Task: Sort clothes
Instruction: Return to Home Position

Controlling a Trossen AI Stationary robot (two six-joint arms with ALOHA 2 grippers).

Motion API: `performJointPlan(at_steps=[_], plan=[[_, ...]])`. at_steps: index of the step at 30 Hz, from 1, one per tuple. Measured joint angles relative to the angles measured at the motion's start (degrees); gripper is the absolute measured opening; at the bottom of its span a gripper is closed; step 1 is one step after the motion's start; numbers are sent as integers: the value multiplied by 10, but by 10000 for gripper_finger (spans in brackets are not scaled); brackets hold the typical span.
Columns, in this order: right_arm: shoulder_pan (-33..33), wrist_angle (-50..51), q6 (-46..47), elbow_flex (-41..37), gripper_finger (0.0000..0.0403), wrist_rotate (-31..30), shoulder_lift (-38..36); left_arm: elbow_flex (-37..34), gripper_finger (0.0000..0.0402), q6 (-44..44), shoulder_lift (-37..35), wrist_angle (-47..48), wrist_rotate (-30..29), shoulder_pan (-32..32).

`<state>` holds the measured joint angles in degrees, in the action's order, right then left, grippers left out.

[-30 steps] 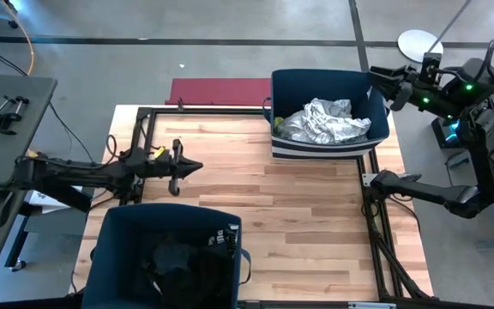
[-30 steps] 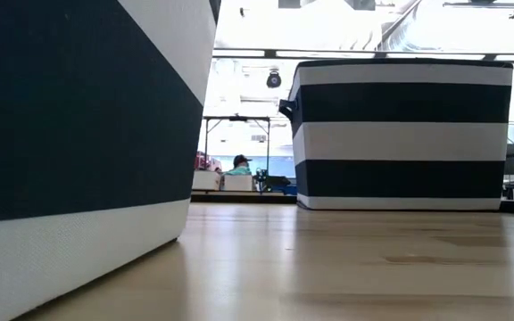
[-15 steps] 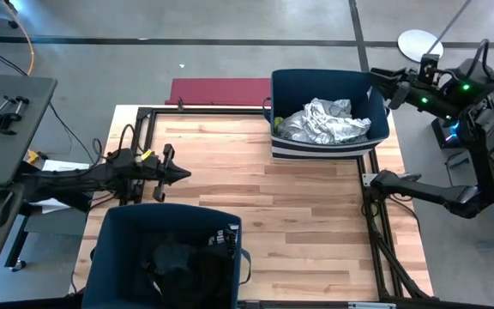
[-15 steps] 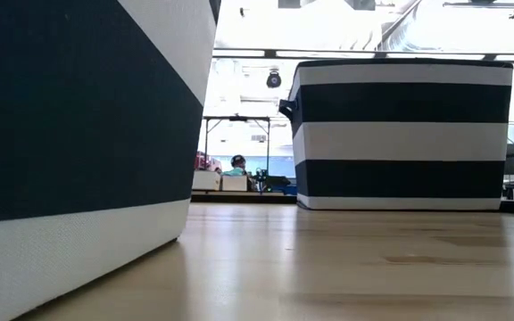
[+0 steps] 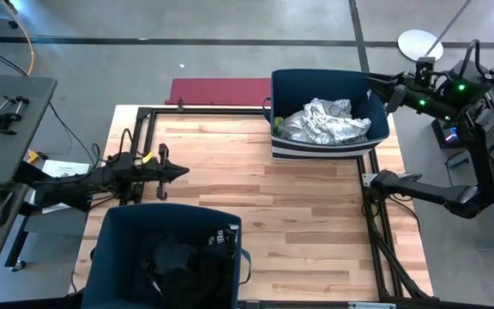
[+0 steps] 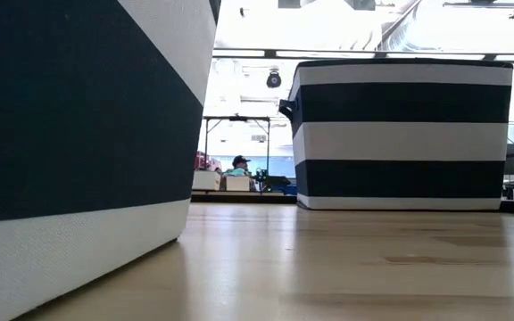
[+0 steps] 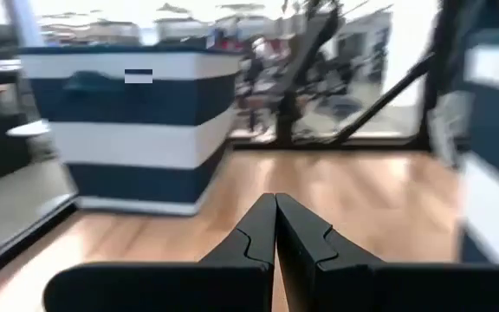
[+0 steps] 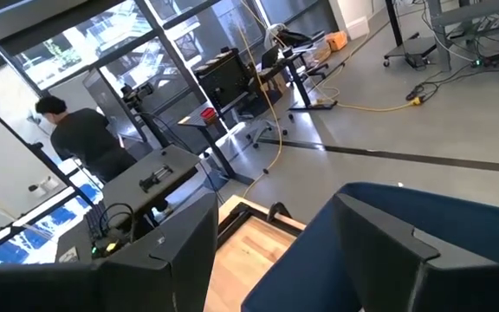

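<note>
As both arms reach in from opposite sides of the wooden table, we see that neither gripper holds anything.

The left gripper is over the left part of the table. It points toward the middle, just beyond the far rim of the near bin. In its wrist view, its two dark fingers are pressed together at the tips, with a thin gap nearer their base. Nothing is caught between them, and bare wood runs on beyond them.

The right gripper is at the table's far right corner, by the right-hand rim of the far bin. We cannot tell whether it touches that rim. In its wrist view, its fingers stand wide apart and grip nothing, and the dark blue of a bin shows between them.

The light clothes are a crumpled heap of white and pale patterned fabric with a touch of yellow-green at one edge. They lie inside the far bin. The dark clothes form a black pile inside the near bin.

In the low view, we see both bins striped navy and white, standing well apart on the wood.

A flat red board lies just past the table's far edge, beside the far bin. A person in a dark top stands in the room beyond.
</note>
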<state>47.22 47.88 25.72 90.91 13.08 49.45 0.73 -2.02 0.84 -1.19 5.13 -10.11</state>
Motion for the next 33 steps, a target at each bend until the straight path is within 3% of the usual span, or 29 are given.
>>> performJointPlan(at_steps=[6,12,19,30,33], plan=[[0,0,-14,0,216,-5,0,0,0,-31,17,8,-41,0],[0,1,-29,0,216,-4,0,0,0,-26,29,-5,28,2],[0,35,-26,0,216,-4,0,0,0,-13,32,-5,33,17],[0,42,10,0,216,8,-26,0,0,4,29,-6,31,91],[0,42,12,0,216,3,-40,0,0,-6,29,-2,5,113]])
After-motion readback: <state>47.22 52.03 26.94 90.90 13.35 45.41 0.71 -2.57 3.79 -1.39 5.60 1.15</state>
